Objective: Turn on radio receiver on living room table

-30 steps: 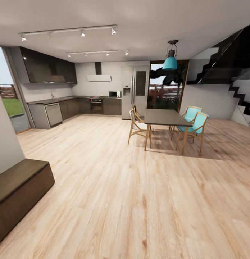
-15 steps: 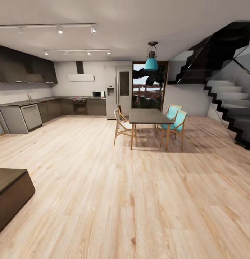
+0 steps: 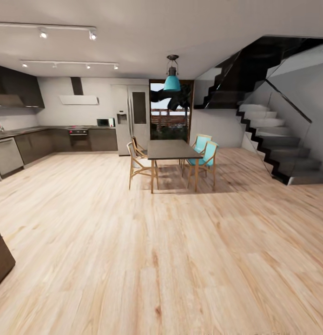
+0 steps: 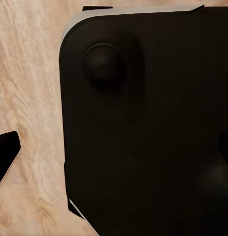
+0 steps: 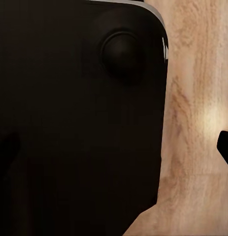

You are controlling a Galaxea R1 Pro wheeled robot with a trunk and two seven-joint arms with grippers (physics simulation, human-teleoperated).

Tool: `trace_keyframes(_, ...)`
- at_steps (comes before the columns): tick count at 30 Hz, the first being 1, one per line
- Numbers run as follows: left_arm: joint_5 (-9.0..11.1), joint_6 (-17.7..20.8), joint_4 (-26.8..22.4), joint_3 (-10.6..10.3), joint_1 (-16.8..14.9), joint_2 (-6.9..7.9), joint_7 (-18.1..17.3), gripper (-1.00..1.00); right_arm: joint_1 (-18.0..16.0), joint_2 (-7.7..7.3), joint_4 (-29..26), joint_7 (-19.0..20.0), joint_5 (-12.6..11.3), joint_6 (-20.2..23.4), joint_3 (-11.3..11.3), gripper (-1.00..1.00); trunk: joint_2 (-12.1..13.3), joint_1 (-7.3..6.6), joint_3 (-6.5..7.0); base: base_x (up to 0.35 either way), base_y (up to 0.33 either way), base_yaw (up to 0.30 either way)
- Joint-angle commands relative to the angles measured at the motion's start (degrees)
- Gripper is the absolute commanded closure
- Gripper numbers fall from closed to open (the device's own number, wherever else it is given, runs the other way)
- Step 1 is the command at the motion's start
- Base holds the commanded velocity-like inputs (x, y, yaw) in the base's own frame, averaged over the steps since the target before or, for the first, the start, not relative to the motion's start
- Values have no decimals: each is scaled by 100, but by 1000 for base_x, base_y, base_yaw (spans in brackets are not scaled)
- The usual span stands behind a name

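Head view: open kitchen-diner, dining table (image 3: 173, 150) with teal chairs (image 3: 204, 153), staircase (image 3: 273, 144) right, dark kitchen cabinets (image 3: 22, 146) far left, bench corner (image 3: 1, 260) near left. No radio receiver or living room in sight; robot is in transit. Best move, I'd judge: swing the base slowly until the sofa area shows, arms tucked.

Left wrist view: dark robot base (image 4: 148, 128) over the plank floor (image 4: 30, 73); gripper state can't tell.

Right wrist view: same dark base (image 5: 79, 118); gripper state can't tell.
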Motion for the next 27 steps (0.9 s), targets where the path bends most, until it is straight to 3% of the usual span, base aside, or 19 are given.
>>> trace_keyframes(1,1,-1,0,0,0,0,-2,-100,0,0,0,0,0,0,0,-100,0,0,0,0,0,-287)
trace_keyframes(27,0,-1,0,0,0,-9,-2,-100,0,0,0,10,0,0,0,-100,0,0,0,0,0,-287)
